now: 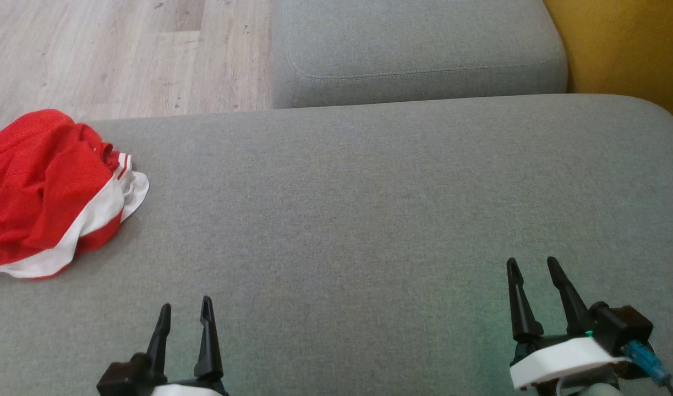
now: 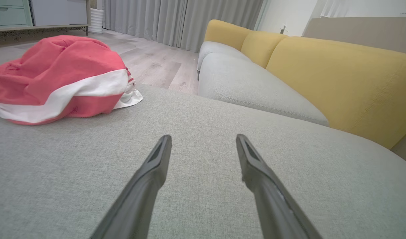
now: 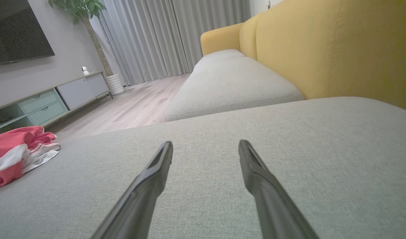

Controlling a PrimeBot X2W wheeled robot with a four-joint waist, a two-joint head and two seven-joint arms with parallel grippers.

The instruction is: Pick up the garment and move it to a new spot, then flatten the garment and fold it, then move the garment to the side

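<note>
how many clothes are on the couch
1: a crumpled red-and-white garment at the far left of the grey seat cushion. Another piece could be hidden inside the heap.

The garment (image 1: 50, 192) lies on the sofa seat cushion (image 1: 369, 209) at its 9 o'clock edge. Over the cushion, the left gripper (image 1: 185, 302) is at 7 o'clock and the right gripper (image 1: 531, 259) at 5 o'clock, well apart. From the left gripper, the garment is at 10 o'clock. Behind the cushion, a second seat cushion (image 1: 413, 49) lies at 12 o'clock, the backrest (image 1: 622, 44) at 2 o'clock and the floor (image 1: 121, 55) at 11 o'clock.
</note>
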